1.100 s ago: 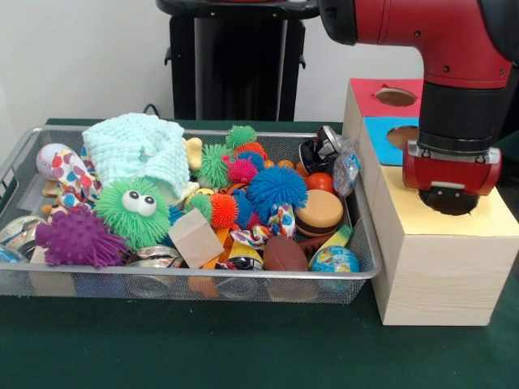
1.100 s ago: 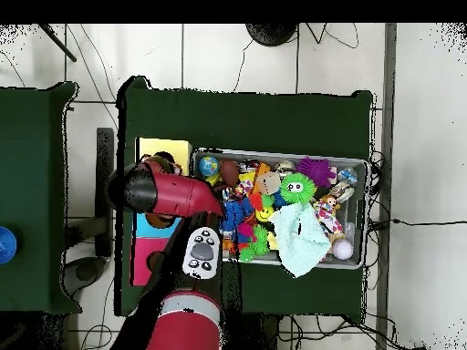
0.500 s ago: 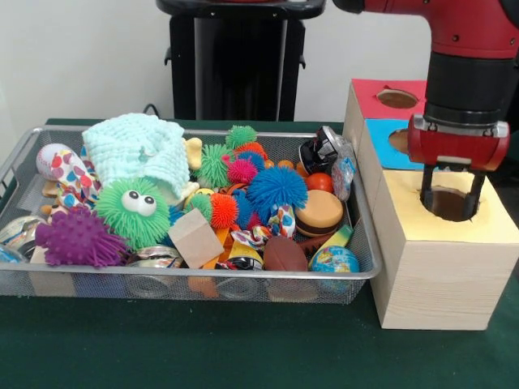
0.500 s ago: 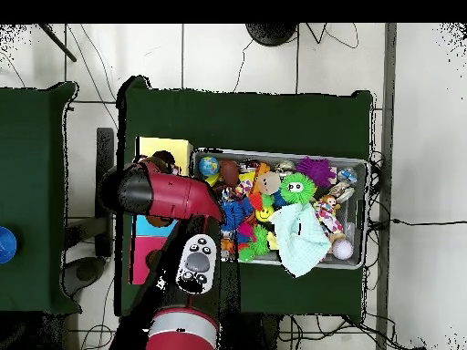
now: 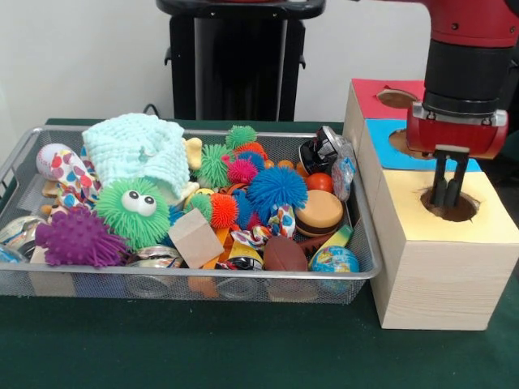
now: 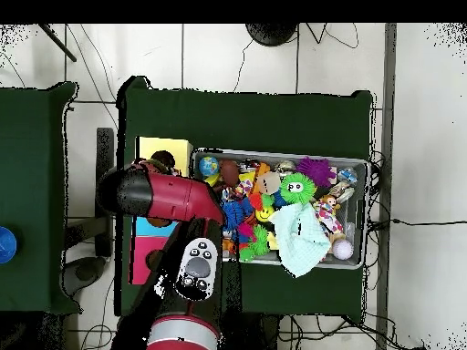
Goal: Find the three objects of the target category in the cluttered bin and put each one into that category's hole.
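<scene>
The gripper (image 5: 447,193) hangs over the hole (image 5: 451,207) in the yellow end of the wooden box (image 5: 438,259), fingers pressed together and holding nothing seen. The toys sit piled in the wire bin (image 5: 203,280) beside it. The fingertips are at the mouth of the hole, so moving sideways might bump its rim.

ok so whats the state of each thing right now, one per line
gripper: fingers close together, nothing visible between them, tips at the yellow section's hole
wooden box with yellow, blue and red holes: upright beside the bin
yellow section's hole: open
wire mesh bin: full of toys
mint knitted cloth: crumpled on the pile
green googly-eyed puffer ball: upright, eyes forward
</scene>
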You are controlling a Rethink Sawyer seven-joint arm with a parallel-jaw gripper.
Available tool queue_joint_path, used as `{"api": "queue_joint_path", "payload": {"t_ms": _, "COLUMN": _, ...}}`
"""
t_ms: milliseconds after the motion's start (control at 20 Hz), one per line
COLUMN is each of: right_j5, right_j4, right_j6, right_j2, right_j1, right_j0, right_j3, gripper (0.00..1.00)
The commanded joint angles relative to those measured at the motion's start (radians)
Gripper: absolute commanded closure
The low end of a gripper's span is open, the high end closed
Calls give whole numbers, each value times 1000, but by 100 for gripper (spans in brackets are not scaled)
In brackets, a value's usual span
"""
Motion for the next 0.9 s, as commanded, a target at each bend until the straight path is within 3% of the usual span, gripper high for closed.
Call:
{"api": "queue_joint_path", "payload": {"t_ms": 50, "right_j5": 151, "right_j4": -51, "right_j6": 129, "right_j2": 14, "right_j1": 23, "right_j0": 0, "right_j3": 70, "gripper": 100}}
{"api": "queue_joint_path", "payload": {"t_ms": 200, "right_j5": 169, "right_j4": -36, "right_j6": 175, "right_j2": -18, "right_j1": 15, "right_j0": 21, "right_j3": 56, "gripper": 100}}
{"api": "queue_joint_path", "payload": {"t_ms": 400, "right_j5": 282, "right_j4": -41, "right_j6": 200, "right_j2": -78, "right_j1": -48, "right_j0": 57, "right_j3": 29, "gripper": 100}}
{"api": "queue_joint_path", "payload": {"t_ms": 550, "right_j5": 401, "right_j4": -49, "right_j6": 200, "right_j2": -112, "right_j1": -113, "right_j0": 74, "right_j3": -2, "gripper": 100}}
{"api": "queue_joint_path", "payload": {"t_ms": 900, "right_j5": 508, "right_j4": -55, "right_j6": 189, "right_j2": -165, "right_j1": -203, "right_j0": 84, "right_j3": -33, "gripper": 100}}
